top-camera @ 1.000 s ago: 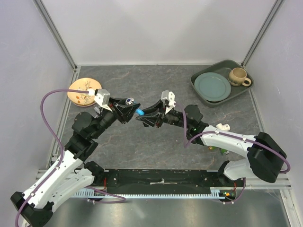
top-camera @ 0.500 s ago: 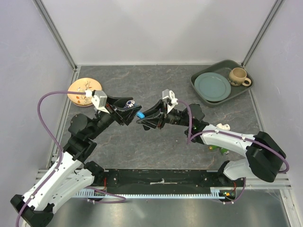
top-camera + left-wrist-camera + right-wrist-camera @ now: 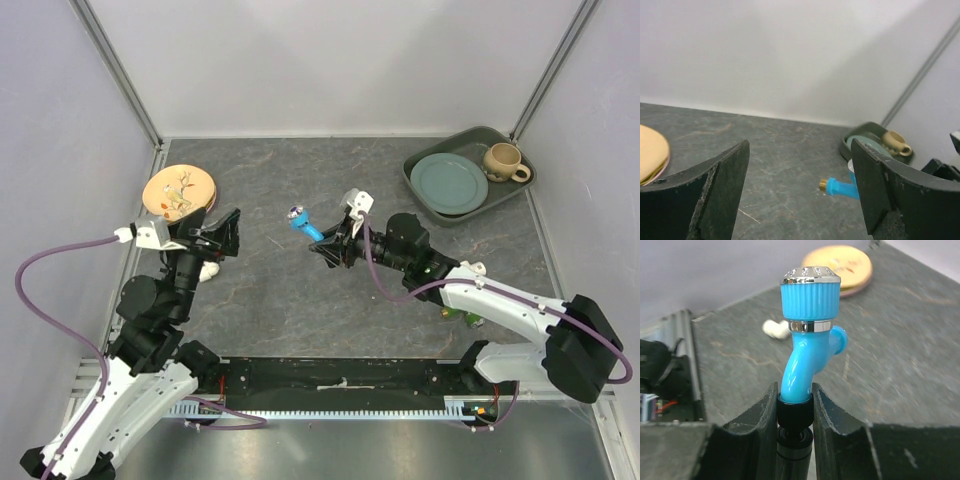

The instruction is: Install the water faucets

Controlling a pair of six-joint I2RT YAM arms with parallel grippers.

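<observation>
The blue faucet (image 3: 806,357) is looking like glossy plastic with a shiny chrome knob ring. The tabletop (image 3: 280,300) is showing a matt, stone-like grey finish.

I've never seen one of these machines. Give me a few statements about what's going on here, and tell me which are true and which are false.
1. The right gripper is clamped on the blue tap. True.
2. The left gripper grips the tap too. False: its fingers stand open and empty, apart from the tap.
3. The mug sits in the tray beside a grey-green plate. True.
4. The tap's knob is red. False: it is blue with a silvery cap.
5. The yellow plate lies in the tray. False: it lies on the table, at the far left.
</observation>
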